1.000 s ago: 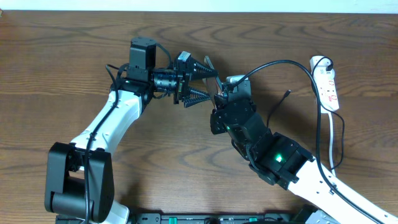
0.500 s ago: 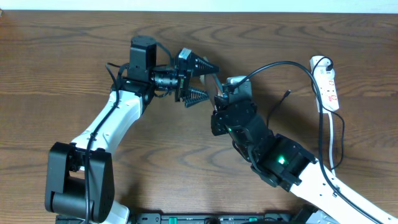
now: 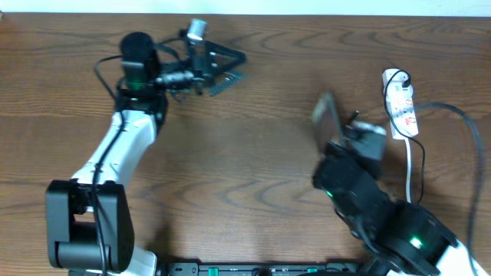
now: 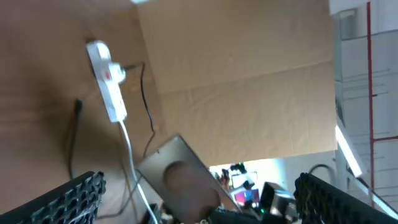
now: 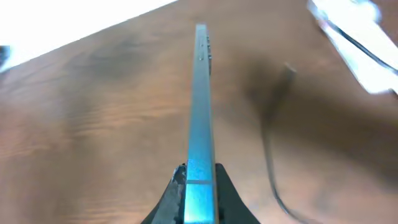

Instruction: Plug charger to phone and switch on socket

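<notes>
Since the right gripper [image 5: 199, 179] was pinched shut on just one end of the phone [image 5: 200, 93], with the rest sticking out free, my worry was the thing pivoting or sliding out of that thin grip the second a plug pushed against it. Phone was held on edge, narrow side facing up at the wrist cam, long axis running straight out from the jaws. From overhead that meant the free end aimed at the far side of the table [image 3: 253, 176], leaning a bit left. Couldn't tell which end had the port, so it might've been pointed the wrong way for plugging. Well below it on the right, the charger [image 5: 288, 70] lay loose on the wood, tip held by nothing. Its cable looped round by the right arm, so a snag could've dragged it or tugged the socket [image 3: 400, 103] further back. Left gripper [image 3: 232, 65] was wide open and empty, well apart at the far left.
</notes>
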Controlling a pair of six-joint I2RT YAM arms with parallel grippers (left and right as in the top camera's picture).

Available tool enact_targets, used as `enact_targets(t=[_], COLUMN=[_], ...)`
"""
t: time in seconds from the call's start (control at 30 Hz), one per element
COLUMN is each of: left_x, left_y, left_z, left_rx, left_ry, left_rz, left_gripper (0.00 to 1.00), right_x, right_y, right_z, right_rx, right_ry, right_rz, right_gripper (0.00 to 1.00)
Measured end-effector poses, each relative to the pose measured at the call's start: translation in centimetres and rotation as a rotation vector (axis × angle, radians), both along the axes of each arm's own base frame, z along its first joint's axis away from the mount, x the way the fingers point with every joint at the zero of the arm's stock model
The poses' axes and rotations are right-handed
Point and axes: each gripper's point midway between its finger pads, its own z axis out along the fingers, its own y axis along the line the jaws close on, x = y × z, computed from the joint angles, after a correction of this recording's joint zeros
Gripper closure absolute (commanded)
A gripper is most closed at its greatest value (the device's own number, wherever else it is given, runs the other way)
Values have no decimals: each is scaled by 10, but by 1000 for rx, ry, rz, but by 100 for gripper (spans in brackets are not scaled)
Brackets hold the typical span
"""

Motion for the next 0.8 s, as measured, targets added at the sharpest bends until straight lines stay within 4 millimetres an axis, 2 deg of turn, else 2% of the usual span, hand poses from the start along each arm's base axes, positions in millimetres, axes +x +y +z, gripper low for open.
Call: enact_targets(t=[0.07, 0.17, 0.3, 0.37, 0.47, 0.5, 0.57, 0.63, 0.8], left_x=[4, 6, -3, -14, -35, -50, -66, -82, -118], left_y=[19, 46, 74, 80, 80, 77, 74, 71, 65], left_z=[4, 8, 29, 46, 72, 87, 103, 118, 146], left_rx=[-1, 0, 8, 16, 30, 38, 46, 55, 73], left_ry=[-29, -40, -99, -149, -228, -278, -328, -381, -492], left_rz=[22, 55, 85, 89, 79, 68, 58, 54, 51], left_gripper=[1, 1, 1, 1, 1, 1, 1, 1, 1], right_x=[-10, -12, 0, 13, 34, 41, 54, 67, 104], right_y=[-16, -18, 0, 20, 51, 60, 70, 74, 64], right_z=[-5, -3, -5, -16, -33, -37, -42, -46, -57], right_rx=[46, 147, 283, 358, 453, 480, 517, 547, 627], right_ry=[32, 29, -1, -17, -33, -37, -37, -22, 12], right_rz=[-81, -155, -178, -159, -103, -79, -40, -16, 2], right_gripper=[99, 99, 99, 99, 99, 99, 99, 99, 99])
